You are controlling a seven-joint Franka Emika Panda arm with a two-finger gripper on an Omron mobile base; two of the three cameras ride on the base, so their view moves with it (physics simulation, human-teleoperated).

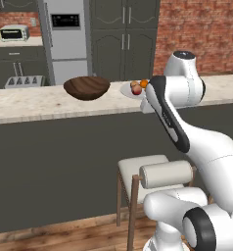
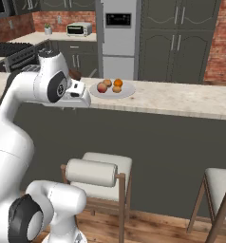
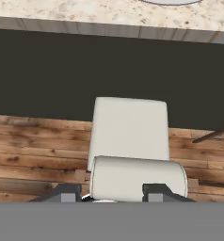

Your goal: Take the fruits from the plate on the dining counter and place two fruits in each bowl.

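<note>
My arm reaches forward over the stool [image 1: 140, 169] toward the desk [image 1: 35, 105], a long beige speckled stone top on a dark grey front. My tool [image 3: 111, 192] hangs short of the desk's near edge, pointing down at the stool's pale seat [image 3: 130, 127] and the wooden floor [image 3: 34, 150]; its 2 dark fingertips [image 3: 67, 192] stand well apart, and they pinch nothing.

The fruits [image 2: 110, 86] lie on the flat pale plate [image 2: 127, 92], which sits on the desk just beyond my wrist. From the right base view I count what seem to be 4: a reddish one [image 2: 102, 88] at the near left, an orange one [image 2: 117, 82] at the far right, a tan one behind and another orange-tan one in front, all bunched close and touching or nearly so; they are too small for me to be certain of the count. From the left base view the plate [image 1: 126, 90] is partly hidden behind my arm, with the fruit pile [image 1: 138, 87] showing at its edge.

The dark brown wooden bowl [image 1: 87, 88] stands upright on the desk to the left of the plate, near it but apart.

A second stool [image 2: 217, 197] stands at the right of the right base view. Behind the desk are a steel fridge [image 2: 117, 35], dark cabinets [image 2: 179, 40], a toaster oven [image 1: 14, 33] on the back wall worktop, and a red brick wall [image 1: 197, 29].
</note>
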